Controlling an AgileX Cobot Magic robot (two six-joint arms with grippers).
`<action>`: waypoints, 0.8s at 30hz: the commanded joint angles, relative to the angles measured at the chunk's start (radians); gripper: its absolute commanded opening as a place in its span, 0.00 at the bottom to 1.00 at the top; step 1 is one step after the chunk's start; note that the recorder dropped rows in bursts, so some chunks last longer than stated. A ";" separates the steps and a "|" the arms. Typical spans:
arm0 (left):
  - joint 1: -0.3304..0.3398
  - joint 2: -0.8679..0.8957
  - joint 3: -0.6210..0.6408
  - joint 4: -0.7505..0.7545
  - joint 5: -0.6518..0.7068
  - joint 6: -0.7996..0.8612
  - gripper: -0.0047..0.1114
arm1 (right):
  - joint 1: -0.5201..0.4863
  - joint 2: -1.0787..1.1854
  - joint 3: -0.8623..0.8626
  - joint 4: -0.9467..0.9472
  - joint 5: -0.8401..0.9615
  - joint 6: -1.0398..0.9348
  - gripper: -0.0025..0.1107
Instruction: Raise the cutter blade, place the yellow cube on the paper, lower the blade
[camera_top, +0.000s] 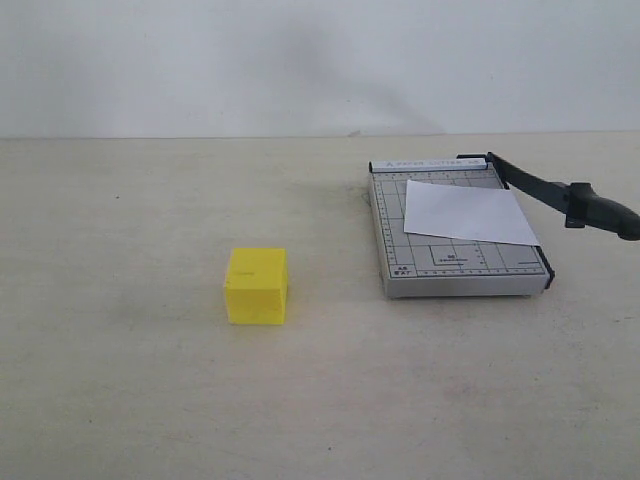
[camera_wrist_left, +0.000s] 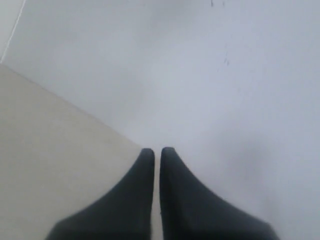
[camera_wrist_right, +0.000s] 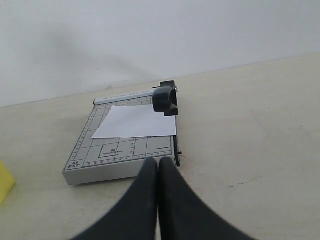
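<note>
Closed on nothing are my right gripper (camera_wrist_right: 158, 161) and left gripper (camera_wrist_left: 157, 150); the cutter blade (camera_top: 545, 190) is already raised beside the paper (camera_top: 468, 213), so I should now fetch the yellow cube (camera_top: 257, 286) standing well apart on the surface (camera_top: 120, 390).

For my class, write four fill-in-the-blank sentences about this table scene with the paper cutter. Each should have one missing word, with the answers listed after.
1. The cube is coloured ____.
2. The cube rests on the ____, not on the paper.
3. The cutter blade stands ____ above the grey cutter base, not lowered onto it.
4. The left gripper and the right gripper are both ____ and hold nothing.
Answers: yellow; table; raised; shut.
</note>
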 joint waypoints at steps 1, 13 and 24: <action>0.001 -0.004 -0.002 -0.111 -0.098 -0.025 0.08 | 0.000 -0.006 0.004 -0.003 0.003 -0.002 0.02; 0.001 -0.004 -0.039 -0.074 0.070 -0.013 0.08 | 0.000 -0.006 0.004 -0.003 0.003 -0.002 0.02; 0.001 0.246 -0.210 -0.518 0.271 0.739 0.64 | 0.000 -0.006 0.004 -0.003 0.003 -0.002 0.02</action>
